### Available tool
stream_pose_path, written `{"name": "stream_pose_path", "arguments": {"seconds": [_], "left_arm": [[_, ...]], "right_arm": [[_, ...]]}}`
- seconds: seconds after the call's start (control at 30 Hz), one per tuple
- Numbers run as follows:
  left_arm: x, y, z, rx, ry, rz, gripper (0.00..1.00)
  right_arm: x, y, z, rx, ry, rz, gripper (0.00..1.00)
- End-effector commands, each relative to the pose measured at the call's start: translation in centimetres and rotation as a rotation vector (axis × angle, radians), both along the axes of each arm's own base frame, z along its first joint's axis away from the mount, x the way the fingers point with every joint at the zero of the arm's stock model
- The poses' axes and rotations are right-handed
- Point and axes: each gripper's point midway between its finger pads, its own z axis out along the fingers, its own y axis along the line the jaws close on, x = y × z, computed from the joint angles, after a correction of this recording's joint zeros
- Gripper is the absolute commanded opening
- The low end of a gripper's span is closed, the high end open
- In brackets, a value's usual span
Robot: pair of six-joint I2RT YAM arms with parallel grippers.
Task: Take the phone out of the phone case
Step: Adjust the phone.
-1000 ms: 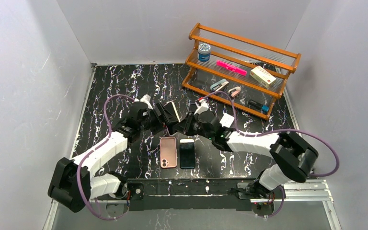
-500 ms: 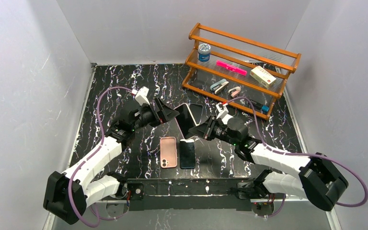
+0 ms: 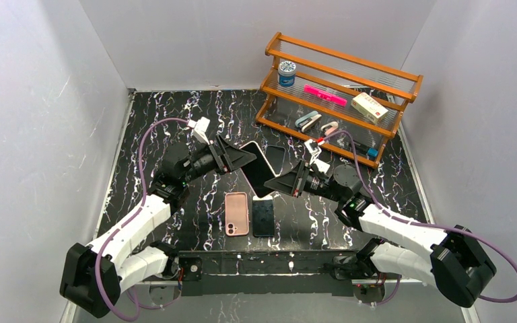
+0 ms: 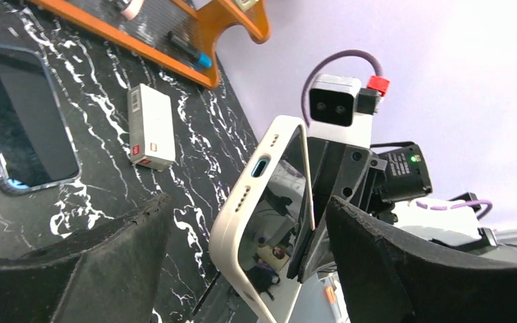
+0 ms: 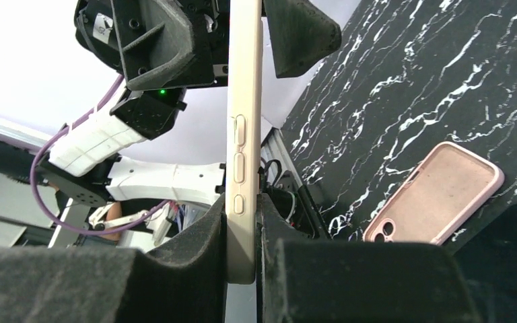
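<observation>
both grippers risen since a second ago, still close together near the middle and carrying the phone point(image 3: 258, 168) in its cream case point(image 4: 239, 215) along. now held clear above the bench point(image 3: 168, 114), tilted, dark screen facing up, between the two arms. clamped edge-on at one end by the right end effector point(image 5: 242, 242), with its pads pressed tight on both faces. flanked at the other end by the left end effector point(image 4: 249, 202), spread wide on either side, with a clear gap beside one finger point(image 4: 74, 269); no grip there. below on the bench, side by side: a pink case point(image 3: 236, 213) lying back up and a dark phone point(image 3: 263, 217). beyond, another dark phone lying flat point(image 3: 275, 156), and a wooden rack point(image 3: 340, 101) at the far right.
</observation>
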Motion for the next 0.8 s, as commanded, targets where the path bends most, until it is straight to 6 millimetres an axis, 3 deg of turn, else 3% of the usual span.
{"name": "stream_pose_path", "arguments": {"seconds": [0.0,0.23,0.37,0.47,0.57,0.63,0.77], "left_arm": [[-1.7,-0.7,2.7,-0.066,-0.072,-0.089,0.77],[-2.9,-1.7,3.8,-0.130,-0.080,-0.148,0.53],[-3.4,-2.1,4.2,-0.144,-0.084,-0.170,0.49],[-3.5,-2.2,4.2,-0.153,-0.076,-0.175,0.35],[-3.6,-2.1,4.6,-0.171,-0.069,-0.168,0.11],[-3.5,-2.0,5.0,-0.186,-0.062,-0.153,0.00],[-2.9,-1.4,5.8,-0.229,-0.036,-0.085,0.00]], "right_arm": [[-1.2,0.2,7.5,0.179,-0.177,0.080,0.01],[-1.1,0.5,7.9,0.195,-0.180,0.088,0.01],[-0.9,0.5,8.2,0.203,-0.198,0.079,0.01],[-0.7,0.5,8.2,0.208,-0.210,0.074,0.01],[-0.6,0.6,8.1,0.198,-0.225,0.070,0.02],[-0.4,0.7,7.7,0.181,-0.232,0.061,0.10],[-0.2,0.7,6.7,0.143,-0.247,0.051,0.34]]}}
